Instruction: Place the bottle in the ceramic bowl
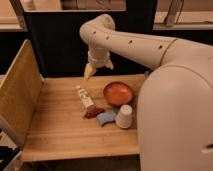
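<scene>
Presently: jaws apart, gripping nothing. Gripper (98,70) up in the air over the back edge of table (60,132), pointing down, well clear of everything on the wood. Probably kept high and spread for a drop onto the bottle from above; a judgement, not a thing seen.

Just forward and below: bottle (85,97), flat on its side, untouched, long axis running rear-left to front-right. Not in the bowl yet. Lying flat, so liable to roll if nudged sideways. Better pinched across the narrow body, jaws turned square to the axis.

Right of bottle, near but apart: bowl (118,93), upright, open side up, seemingly with nothing in it. Short carry from one to the other, hence little travel needed once lifted.

At the bottle's front end, touching or nearly so: small reddish-brown lump (93,113); cannot tell which. Beside that a blue item (106,118), then a white cup (124,116), mouth down, just in front of bowl. Clutter crowding the bottle's lower end, so a grasp nearer the middle or upper half looks safer.

Further out: arm (130,45) arching in from the right, bulky and white, hiding the table's right side. Raised wooden side wall (17,95) along the left edge, well apart from the work.

Stage, by judgement: approach only, pick not begun.
</scene>
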`<state>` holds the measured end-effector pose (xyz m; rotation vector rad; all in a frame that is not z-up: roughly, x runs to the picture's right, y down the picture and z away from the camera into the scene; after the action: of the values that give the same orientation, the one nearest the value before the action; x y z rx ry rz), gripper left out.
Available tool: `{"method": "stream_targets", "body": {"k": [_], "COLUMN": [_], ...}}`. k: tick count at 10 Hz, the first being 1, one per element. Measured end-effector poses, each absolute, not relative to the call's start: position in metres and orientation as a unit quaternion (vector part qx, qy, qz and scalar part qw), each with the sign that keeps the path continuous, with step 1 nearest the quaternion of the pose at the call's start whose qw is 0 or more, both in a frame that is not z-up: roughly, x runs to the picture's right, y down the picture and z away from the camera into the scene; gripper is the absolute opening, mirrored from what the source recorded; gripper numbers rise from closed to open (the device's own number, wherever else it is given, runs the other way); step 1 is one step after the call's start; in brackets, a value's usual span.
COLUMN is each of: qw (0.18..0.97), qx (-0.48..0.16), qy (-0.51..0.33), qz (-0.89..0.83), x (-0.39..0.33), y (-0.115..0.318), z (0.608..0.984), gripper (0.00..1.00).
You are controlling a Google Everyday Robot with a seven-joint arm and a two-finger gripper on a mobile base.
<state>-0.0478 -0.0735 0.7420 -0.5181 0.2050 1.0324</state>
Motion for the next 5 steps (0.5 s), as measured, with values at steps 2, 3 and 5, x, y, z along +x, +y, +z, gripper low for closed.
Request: {"method": "stream_targets", "body": {"k": [2,3,5], "qw": [0.823,0.822,0.821], "qx": [-0.290,-0.295,-0.294], "qy": [0.080,0.078,0.079], "qz": [0.482,0.481,0.483], "x": [-0.081,-0.085,-0.082], "y": [-0.052,-0.050,-0.050], "z": [0.759,0.761,0.761], "gripper": [0.80,0.80,0.80]}}
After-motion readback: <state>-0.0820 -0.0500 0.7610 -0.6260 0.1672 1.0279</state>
